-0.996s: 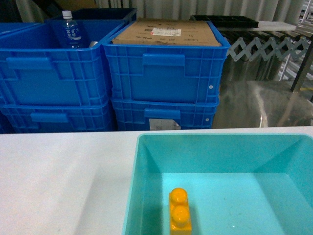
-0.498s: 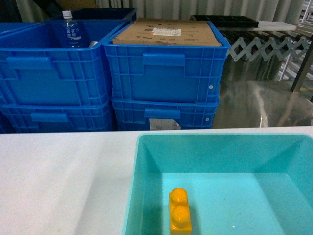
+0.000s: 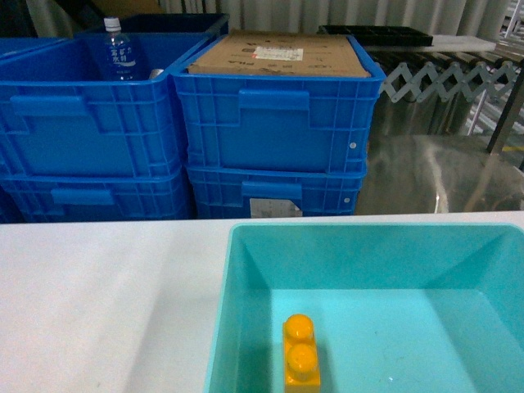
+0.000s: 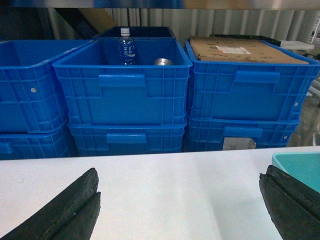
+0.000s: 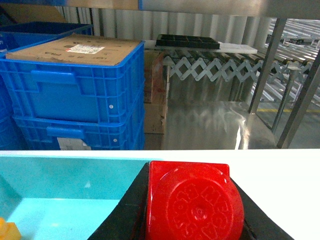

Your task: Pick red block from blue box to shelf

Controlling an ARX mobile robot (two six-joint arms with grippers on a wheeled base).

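Desk: white, flat, matte top, spanning the full width of the head view. Resting directly on it: one blue box, light turquoise, sloping walls, placed at centre-right with its far rim near the desk's back edge. Desk surface left of the box shows only a soft shadow.

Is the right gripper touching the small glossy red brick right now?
Touching. In the right wrist view the red brick sits wedged between the right gripper's black fingers, which press against both its sides.

Left claw with thick black fingers (matte, ridged edges), right claw black too
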